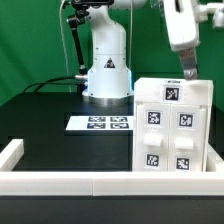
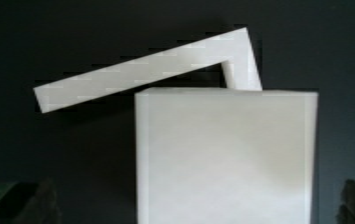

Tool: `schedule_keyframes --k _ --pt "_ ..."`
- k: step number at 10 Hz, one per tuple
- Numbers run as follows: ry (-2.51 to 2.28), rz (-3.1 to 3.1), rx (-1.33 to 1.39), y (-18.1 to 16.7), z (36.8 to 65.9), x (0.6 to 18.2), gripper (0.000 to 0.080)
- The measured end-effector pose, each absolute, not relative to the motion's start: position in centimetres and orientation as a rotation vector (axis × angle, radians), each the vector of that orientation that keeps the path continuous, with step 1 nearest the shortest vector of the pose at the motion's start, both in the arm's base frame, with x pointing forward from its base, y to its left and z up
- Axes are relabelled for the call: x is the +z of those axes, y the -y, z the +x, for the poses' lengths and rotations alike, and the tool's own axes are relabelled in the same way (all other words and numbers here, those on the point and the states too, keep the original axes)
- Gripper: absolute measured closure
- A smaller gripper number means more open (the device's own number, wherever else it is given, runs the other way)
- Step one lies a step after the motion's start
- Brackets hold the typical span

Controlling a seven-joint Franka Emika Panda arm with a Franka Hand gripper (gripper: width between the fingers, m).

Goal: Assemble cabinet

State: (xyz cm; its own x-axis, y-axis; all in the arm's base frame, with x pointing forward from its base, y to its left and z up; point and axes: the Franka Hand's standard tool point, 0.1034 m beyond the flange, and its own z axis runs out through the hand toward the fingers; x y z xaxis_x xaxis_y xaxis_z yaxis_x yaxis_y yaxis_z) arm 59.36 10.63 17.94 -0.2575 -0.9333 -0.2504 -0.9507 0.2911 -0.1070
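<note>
The cabinet (image 1: 172,125) is a large white box frame with several black-and-white tags on its front. It stands upright at the exterior view's right, near the front rail. My gripper (image 1: 187,68) hangs straight down over its top rear edge, fingertips just at the top. In the wrist view the cabinet's plain white face (image 2: 227,150) fills the middle, between my two dark fingers (image 2: 14,205). My gripper (image 2: 183,212) is open: one finger stands well off the white face, the other is close beside its edge. Nothing is gripped.
The marker board (image 1: 100,123) lies flat on the black table in front of the robot base (image 1: 106,75). A low white border rail (image 1: 60,180) runs along the front and the exterior view's left; its corner shows in the wrist view (image 2: 156,70).
</note>
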Motion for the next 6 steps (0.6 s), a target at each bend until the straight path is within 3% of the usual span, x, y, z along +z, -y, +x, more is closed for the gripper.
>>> schedule_keyframes --k 1,6 --pt "-2.289 -1.726 0.103 -11.06 59.17 18.64 0.0002" --pt "-2.268 -1.760 0.102 -11.19 59.09 18.20 0.0002"
